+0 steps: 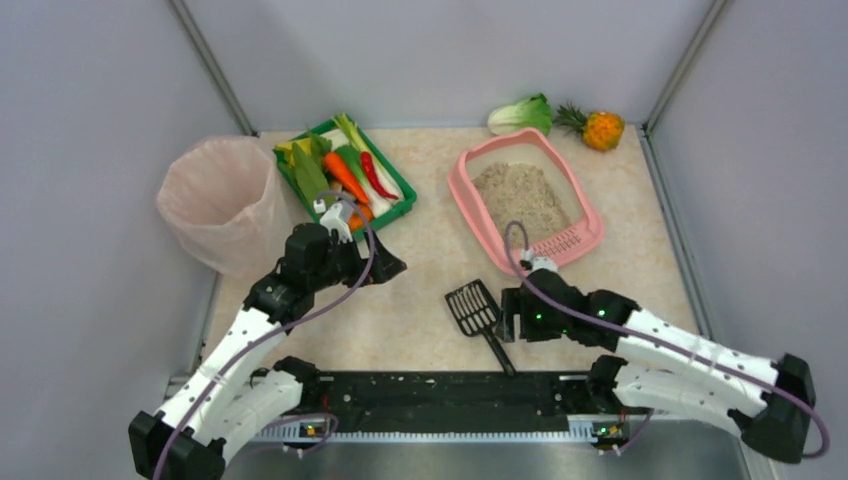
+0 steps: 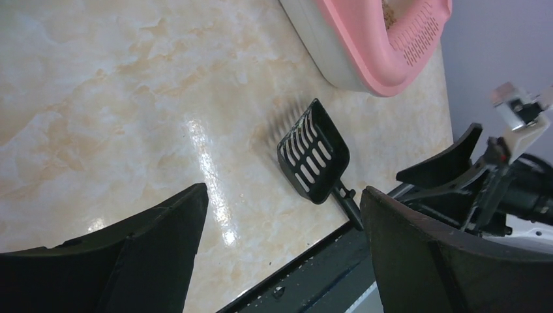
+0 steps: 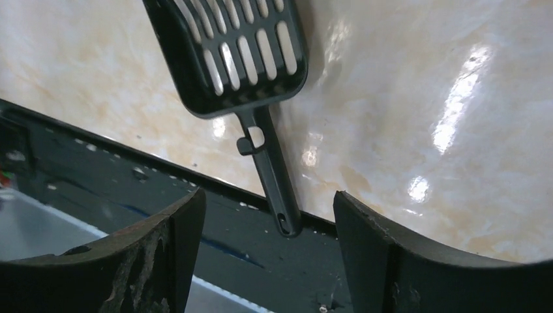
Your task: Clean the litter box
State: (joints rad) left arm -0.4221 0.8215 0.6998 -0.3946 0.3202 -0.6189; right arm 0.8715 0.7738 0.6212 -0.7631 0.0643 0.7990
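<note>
Sitting on the far right part of the marbled beige table, the pink rounded-rectangular plastic litter box lies at an angle, its raised rim enclosing a bed of grey-beige granular litter and its slotted lip pointing toward the arms.

There is one box and one black slotted plastic scoop, which lies flat on the table near the lip but apart from it, its handle running back to the black base rail. Beyond the box, by the far wall, lie one leafy green vegetable and one orange pineapple. To the left are one green rectangular tray of vegetables and one round bin with a pink liner.

The right gripper hangs just beside the scoop handle, fingers parted and touching nothing. The left gripper hovers near the green tray, spread wide and empty.

Only the overhead view shows the litter bed whole. The left wrist view catches just the slotted end of the box, with a pale outer wall under the pink rim, plus the scoop beyond its own gripper. The right wrist view shows no box, only the scoop beyond its gripper.
</note>
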